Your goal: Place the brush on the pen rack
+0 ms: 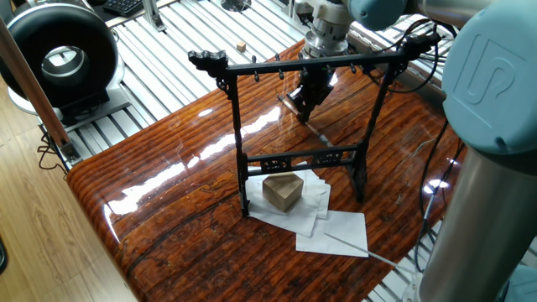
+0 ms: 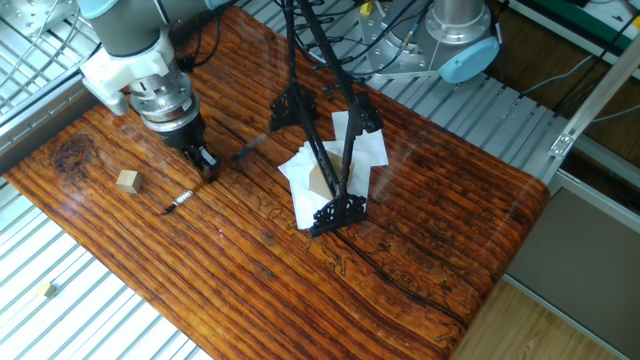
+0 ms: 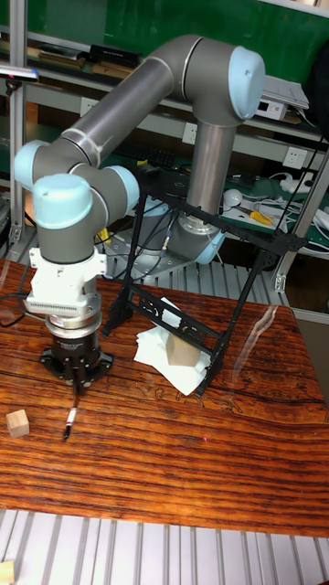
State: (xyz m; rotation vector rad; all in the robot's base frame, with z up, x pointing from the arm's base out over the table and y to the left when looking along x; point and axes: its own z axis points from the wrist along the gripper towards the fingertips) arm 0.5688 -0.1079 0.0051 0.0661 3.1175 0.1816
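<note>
The shiny brown wooden table (image 2: 420,230) holds the tall black pen rack (image 1: 298,126). Beside it, the robot's black gripper (image 2: 205,165) pinches the thin dark grey brush (image 2: 222,168) in the middle, holding it close to the table.

Glossy reddish-brown wooden table (image 2: 420,210) with striped grain, set on a ribbed metal bench (image 2: 120,320). Near the middle, white paper sheets (image 1: 336,228) under a tan wooden block (image 1: 283,190). Near one edge, a small pale wooden cube (image 2: 126,180). On the bench, a round black fan (image 1: 59,57).
</note>
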